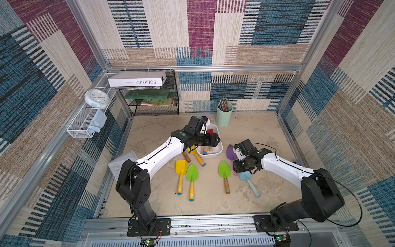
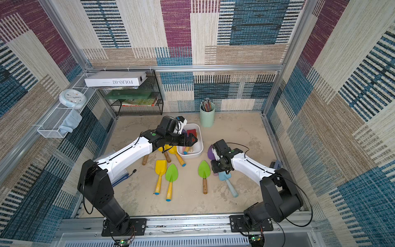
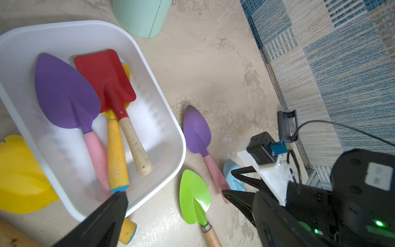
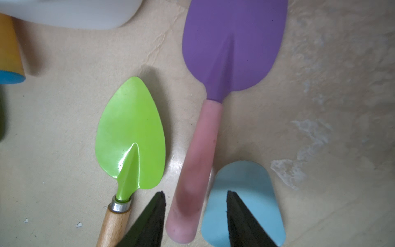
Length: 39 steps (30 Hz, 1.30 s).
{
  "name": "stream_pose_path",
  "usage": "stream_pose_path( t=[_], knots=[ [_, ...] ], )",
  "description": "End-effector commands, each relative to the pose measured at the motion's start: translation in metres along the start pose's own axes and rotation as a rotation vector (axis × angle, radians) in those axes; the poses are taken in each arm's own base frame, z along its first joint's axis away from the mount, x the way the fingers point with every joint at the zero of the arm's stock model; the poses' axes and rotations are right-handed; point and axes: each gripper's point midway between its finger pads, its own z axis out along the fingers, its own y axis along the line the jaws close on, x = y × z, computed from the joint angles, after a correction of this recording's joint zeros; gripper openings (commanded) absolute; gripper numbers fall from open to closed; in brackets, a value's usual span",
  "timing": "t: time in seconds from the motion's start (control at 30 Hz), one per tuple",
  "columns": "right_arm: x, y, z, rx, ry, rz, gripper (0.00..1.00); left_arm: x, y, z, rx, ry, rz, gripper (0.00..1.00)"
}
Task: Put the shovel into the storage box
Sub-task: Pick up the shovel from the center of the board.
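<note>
**Right gripper (image 4: 194, 192) astride the purple shovel (image 4: 233, 42)**

Its narrow-set jaws flanked the rounded, matte pink handle (image 4: 192, 160), probably because the thin blade lay too flat on the table (image 4: 320, 128) to pinch. They had not clamped it yet. Left gripper (image 2: 191, 140) hung wide and empty over the smooth white storage box (image 3: 149, 128), just beside the shovel.

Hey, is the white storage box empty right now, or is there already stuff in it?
Not empty. The storage box holds a purple shovel, a red shovel and a yellow-handled one.
</note>
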Motion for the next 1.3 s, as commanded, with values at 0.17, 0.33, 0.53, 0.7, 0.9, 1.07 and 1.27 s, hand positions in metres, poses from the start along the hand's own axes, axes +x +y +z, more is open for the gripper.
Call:
stream_pose_path(
  t=[0.17, 0.33, 0.53, 0.7, 0.9, 1.07, 1.27],
  knots=[
    [-0.003, 0.001, 0.015, 0.017, 0.02, 0.015, 0.5, -0.001, 0.0, -0.007, 0.007, -0.05, -0.005, 0.96],
    [0.001, -0.001, 0.025, 0.036, 0.049, 0.017, 0.46, 0.003, 0.002, -0.007, 0.004, -0.045, -0.009, 0.96],
    [-0.001, -0.003, 0.026, 0.048, 0.045, 0.02, 0.31, 0.003, 0.002, -0.008, 0.005, -0.05, -0.008, 0.97],
    [-0.005, -0.004, 0.022, 0.055, 0.03, 0.017, 0.08, 0.002, 0.0, -0.007, 0.018, -0.048, -0.017, 0.96],
    [-0.017, -0.005, 0.001, 0.074, -0.032, -0.002, 0.0, 0.007, -0.006, 0.003, 0.074, -0.028, -0.055, 0.96],
    [-0.033, -0.004, -0.03, 0.083, -0.111, -0.017, 0.0, 0.012, -0.007, 0.015, 0.105, -0.023, -0.09, 0.96],
    [-0.048, 0.008, -0.06, 0.028, -0.191, -0.043, 0.0, 0.011, -0.015, 0.032, 0.146, -0.026, -0.101, 0.93]
  ],
)
